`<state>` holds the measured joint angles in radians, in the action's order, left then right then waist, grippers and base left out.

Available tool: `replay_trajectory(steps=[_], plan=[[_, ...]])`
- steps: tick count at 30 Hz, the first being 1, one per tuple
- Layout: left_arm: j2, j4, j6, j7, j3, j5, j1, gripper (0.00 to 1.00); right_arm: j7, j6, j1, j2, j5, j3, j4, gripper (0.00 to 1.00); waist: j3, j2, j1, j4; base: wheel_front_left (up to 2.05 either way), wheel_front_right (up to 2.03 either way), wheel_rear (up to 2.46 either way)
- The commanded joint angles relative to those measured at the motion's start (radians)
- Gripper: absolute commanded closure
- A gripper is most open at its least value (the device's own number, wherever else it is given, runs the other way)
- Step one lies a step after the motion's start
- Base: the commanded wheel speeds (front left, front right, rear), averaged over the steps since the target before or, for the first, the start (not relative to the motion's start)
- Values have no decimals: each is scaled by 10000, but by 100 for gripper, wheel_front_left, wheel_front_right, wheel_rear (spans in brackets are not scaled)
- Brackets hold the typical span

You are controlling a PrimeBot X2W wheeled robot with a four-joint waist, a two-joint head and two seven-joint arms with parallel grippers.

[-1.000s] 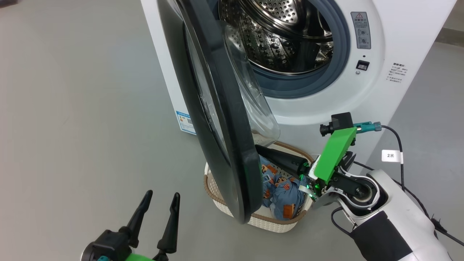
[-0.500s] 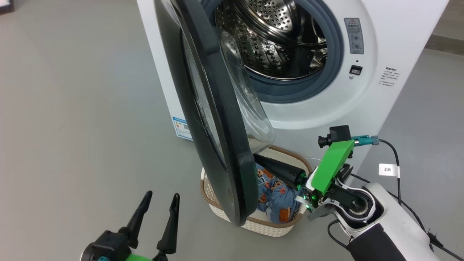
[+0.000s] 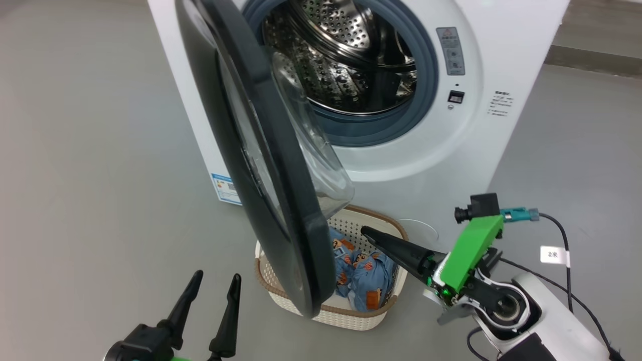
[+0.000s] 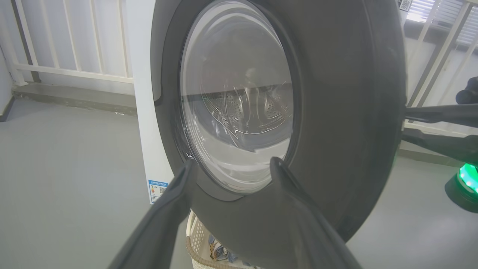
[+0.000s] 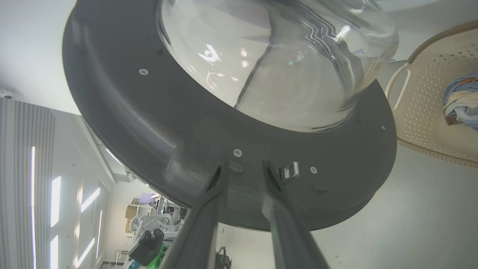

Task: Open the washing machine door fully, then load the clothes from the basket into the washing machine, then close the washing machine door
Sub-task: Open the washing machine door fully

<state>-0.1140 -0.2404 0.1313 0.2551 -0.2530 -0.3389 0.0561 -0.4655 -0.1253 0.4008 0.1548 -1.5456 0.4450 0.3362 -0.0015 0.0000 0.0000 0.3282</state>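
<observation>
Since the earlier frame my head camera has swung, so the whole scene sits further left, and my right gripper (image 3: pixel 366 231) has drawn back: its fingertip, hidden behind the rim of the washing machine door (image 3: pixel 301 225) a second ago, now shows just clear of that rim above the basket (image 3: pixel 351 317). My right fingers, pressed together before, now stand slightly parted with nothing between them; in the right wrist view the right gripper (image 5: pixel 243 169) points at the inner face of the door (image 5: pixel 149 130), just beside a small metal latch (image 5: pixel 291 170), and I cannot tell whether the tips touch it. My left gripper (image 3: pixel 216 275) hangs at the lower left with its fingers spread wide and empty; in the left wrist view it (image 4: pixel 231 162) faces the outer side of the door (image 4: pixel 336 112). The door stands partly open, edge-on to my head, its lower rim over the basket. The basket rests on the floor (image 3: pixel 100 150) against the front of the washing machine (image 3: pixel 451 165), below the steel drum (image 3: pixel 341 60). The clothes (image 3: pixel 366 281) lie bunched inside the basket, apart from both grippers, and also show at the right of the right wrist view (image 5: pixel 461 101)
</observation>
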Motion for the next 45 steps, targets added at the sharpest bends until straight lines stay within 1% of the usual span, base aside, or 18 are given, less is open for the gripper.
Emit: replay_trajectory(steps=[1, 8, 15, 19, 28, 39, 42, 45], plan=[[-171, 194, -6, 67, 367, -1, 153, 0, 91, -54, -8, 15, 117, 87, -285, 0, -31, 0, 0, -113, 0, 0, 0], [-224, 241, -6, 67, 538, -5, 64, 0, 675, -54, -494, 494, 232, 232, -624, 0, -53, 0, 0, -452, 0, 0, 0], [-244, 299, -6, 67, 738, -9, -60, 0, 1618, -54, -1035, 967, 395, 427, -809, 0, -76, 0, 0, -749, 0, 0, 0], [-285, 338, -6, 67, 856, -31, -149, 0, 2391, -54, -1342, 1236, 605, 635, -753, 0, -78, 0, 0, -912, 0, 0, 0], [-262, 395, -6, 67, 1121, -26, -265, 0, 4239, -54, -1932, 1784, 681, 939, -482, 0, -79, 0, 0, -1222, 0, 0, 0], [-211, 441, -6, 67, 1311, -3, -382, 0, 6646, -54, -2213, 2548, 985, 1330, -133, 0, -100, 0, 0, -1596, 0, 0, 0], [-215, 447, -6, 67, 1332, 4, -404, 0, 7061, -54, -2259, 2738, 1233, 1419, -22, 0, -119, 0, 0, -1662, 0, 0, 0], [-221, 452, -6, 67, 1333, 6, -410, 0, 7200, -54, -2290, 2855, 1517, 1429, 69, 0, -131, 0, 0, -1694, 0, 0, 0]])
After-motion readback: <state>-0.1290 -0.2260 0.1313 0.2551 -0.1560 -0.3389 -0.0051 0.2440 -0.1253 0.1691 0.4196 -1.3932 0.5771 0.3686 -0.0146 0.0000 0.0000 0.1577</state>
